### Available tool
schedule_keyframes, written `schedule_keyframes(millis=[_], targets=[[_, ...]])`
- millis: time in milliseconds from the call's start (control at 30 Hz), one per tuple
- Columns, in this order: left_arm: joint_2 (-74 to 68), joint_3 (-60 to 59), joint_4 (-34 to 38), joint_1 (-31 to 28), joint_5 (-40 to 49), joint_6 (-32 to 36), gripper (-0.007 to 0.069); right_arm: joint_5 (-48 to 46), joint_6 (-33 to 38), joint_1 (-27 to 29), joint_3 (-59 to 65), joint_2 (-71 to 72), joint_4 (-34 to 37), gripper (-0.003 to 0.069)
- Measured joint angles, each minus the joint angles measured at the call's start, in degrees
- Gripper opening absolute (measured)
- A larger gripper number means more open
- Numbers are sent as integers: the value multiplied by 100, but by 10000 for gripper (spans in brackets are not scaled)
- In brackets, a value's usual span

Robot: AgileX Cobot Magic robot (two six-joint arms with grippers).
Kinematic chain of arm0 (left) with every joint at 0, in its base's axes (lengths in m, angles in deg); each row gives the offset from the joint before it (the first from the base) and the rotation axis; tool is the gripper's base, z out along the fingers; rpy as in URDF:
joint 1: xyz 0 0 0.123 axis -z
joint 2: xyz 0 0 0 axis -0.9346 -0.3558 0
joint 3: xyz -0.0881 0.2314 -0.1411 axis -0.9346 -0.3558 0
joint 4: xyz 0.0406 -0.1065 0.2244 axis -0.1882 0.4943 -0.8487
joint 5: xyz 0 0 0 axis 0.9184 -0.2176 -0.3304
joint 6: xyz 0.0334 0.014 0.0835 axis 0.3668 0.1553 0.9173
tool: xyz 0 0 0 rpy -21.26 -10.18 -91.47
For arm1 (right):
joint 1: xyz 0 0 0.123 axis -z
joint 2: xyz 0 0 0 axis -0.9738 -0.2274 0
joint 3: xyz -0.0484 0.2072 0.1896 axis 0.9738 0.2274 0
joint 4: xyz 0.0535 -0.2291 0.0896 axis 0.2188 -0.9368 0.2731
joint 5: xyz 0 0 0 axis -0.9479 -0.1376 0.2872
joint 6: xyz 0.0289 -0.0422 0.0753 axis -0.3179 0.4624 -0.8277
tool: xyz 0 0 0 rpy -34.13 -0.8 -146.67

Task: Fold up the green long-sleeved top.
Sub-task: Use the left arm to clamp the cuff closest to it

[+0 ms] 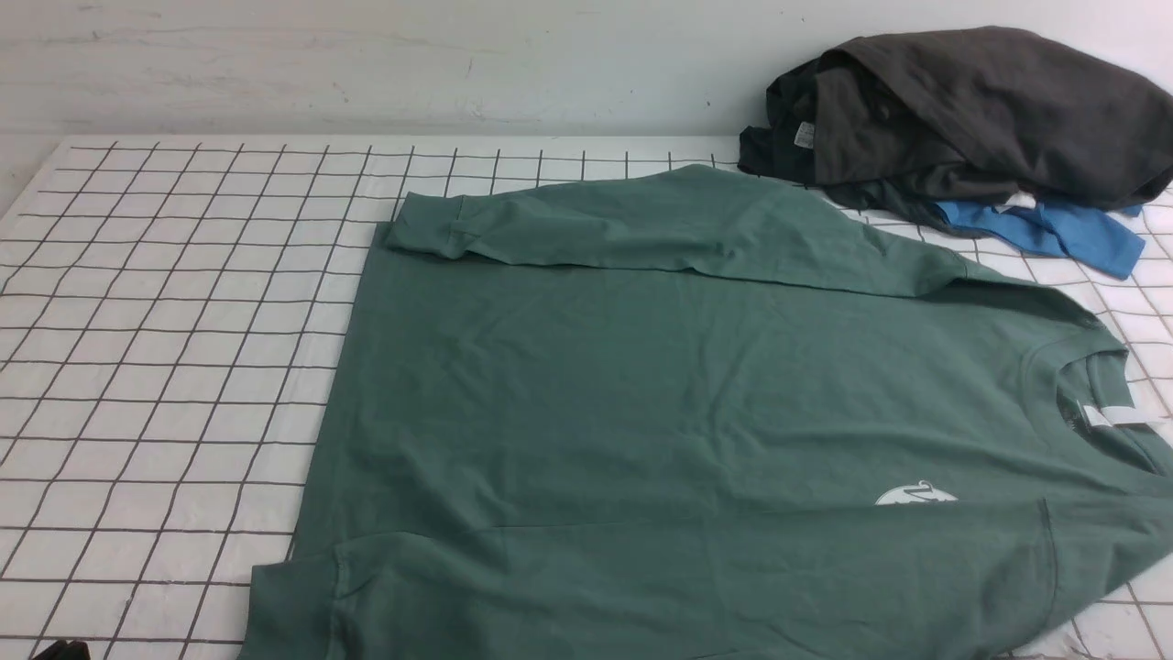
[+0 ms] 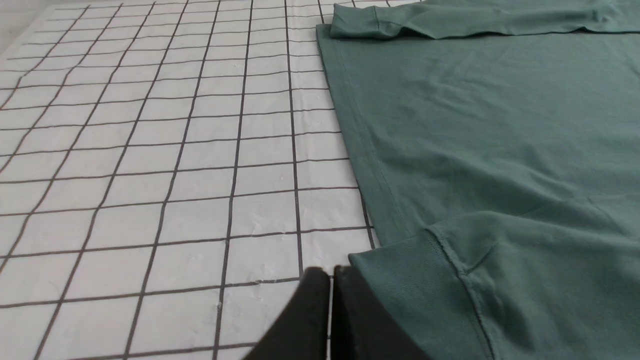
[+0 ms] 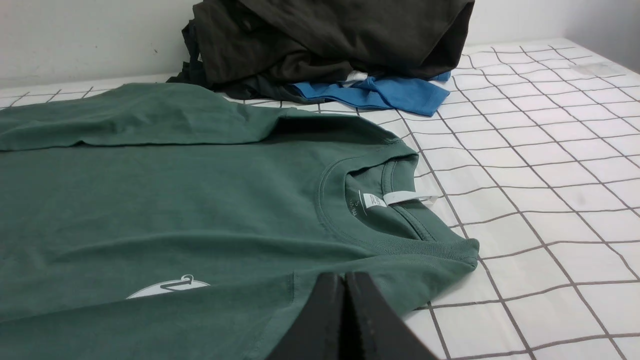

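Left gripper and right gripper are pinched shut and empty; dragging the green long-sleeved top, frame centre, could undo its folded sleeve.

Only the tips of the left tool and right tool show. Just ahead of the right tool, the green long-sleeved top hides its white logo's lower part under its own fold. Beyond, the neck label's print is unreadably small, and dark grey clothes bury most of the blue garment.
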Motion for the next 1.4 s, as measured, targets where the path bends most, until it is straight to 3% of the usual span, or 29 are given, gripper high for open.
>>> schedule_keyframes(millis=[867, 1300, 1400], targets=[[0, 0, 6, 0, -65, 0, -7, 0, 0, 0, 0, 0, 0, -14], [0, -5, 11, 0, -648, 0, -7, 36, 0, 0, 0, 0, -33, -14], [0, -17, 11, 0, -1132, 0, -7, 513, 0, 0, 7, 0, -98, -14]])
